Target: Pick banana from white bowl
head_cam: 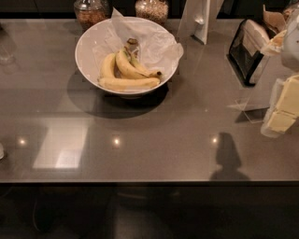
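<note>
A large white bowl (87, 44) stands at the back left of the grey counter. It is lined with crumpled white paper (156, 42). A bunch of several yellow bananas (127, 71) lies in it, stems pointing to the back. My gripper (281, 109), pale yellow and white, hangs at the right edge of the view, above the counter and far to the right of the bowl. It holds nothing that I can see.
Two glass jars (89, 11) (152, 9) stand behind the bowl. A white upright stand (202, 21) is at the back centre. A black holder (245, 51) and a clear plastic stand (254, 95) sit at the right, close to the gripper. The counter's front edge (149, 181) runs across below.
</note>
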Motion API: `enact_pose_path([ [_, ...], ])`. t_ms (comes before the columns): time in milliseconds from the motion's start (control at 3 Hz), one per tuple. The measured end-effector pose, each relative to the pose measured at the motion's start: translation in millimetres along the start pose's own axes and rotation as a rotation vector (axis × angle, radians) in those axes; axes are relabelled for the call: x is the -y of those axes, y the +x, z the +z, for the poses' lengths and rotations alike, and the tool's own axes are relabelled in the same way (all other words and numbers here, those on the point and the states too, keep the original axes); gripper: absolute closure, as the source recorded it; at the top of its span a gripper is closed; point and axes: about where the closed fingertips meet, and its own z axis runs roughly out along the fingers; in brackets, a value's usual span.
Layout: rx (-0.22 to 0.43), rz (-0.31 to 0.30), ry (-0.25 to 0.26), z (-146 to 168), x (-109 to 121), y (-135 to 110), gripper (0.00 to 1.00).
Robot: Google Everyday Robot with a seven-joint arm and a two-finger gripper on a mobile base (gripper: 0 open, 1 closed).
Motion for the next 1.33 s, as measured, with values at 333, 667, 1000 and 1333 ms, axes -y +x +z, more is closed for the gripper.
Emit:
enact_pose_path([
  [333, 0.0, 0.0, 0.0, 0, 0, 0, 0.0],
  [667, 0.066, -0.016, 0.005, 9, 6, -21, 0.0],
  [1000, 0.182, -0.015, 0.02, 24, 20, -61, 0.0],
  [1333, 0.292, 0.015, 0.044, 41, 45, -111, 0.0],
])
